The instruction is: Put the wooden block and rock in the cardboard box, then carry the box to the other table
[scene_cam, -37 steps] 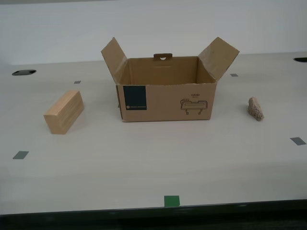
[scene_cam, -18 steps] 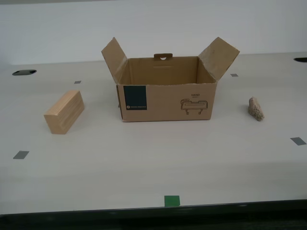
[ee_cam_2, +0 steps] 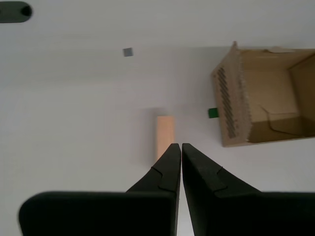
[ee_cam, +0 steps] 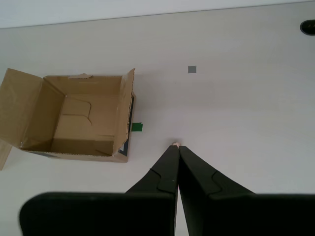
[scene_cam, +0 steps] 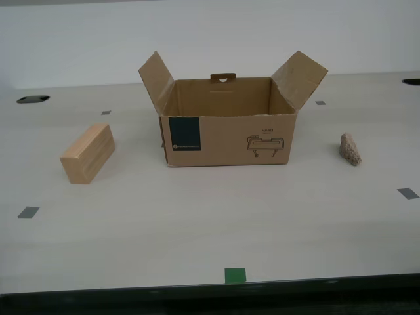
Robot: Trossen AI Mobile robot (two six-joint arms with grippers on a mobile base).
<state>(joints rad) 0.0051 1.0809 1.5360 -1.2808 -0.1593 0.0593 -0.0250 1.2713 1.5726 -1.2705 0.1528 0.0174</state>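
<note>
Nothing is in the cardboard box yet, so the job is at its very start. It stands with flaps up near the middle of the table, a bit toward the far edge. The wooden block lies flat on the table toward the exterior view's left, well apart from the box. The rock sits toward the exterior view's right, also well apart from the box. My second gripper hangs high over the block, and my first gripper hangs high over a tiny pale bit at its tips, which is probably the rock, though it is too small to be sure. Both are clenched tight with nothing between the jaws, and neither shows in the exterior view. I think the first step is picking up the block. To do it well, the second gripper should spread its jaws wide before it goes down, come straight down over the block's middle, and squeeze across the short width. Then it should lift high enough to clear the flap before letting go inside.
</note>
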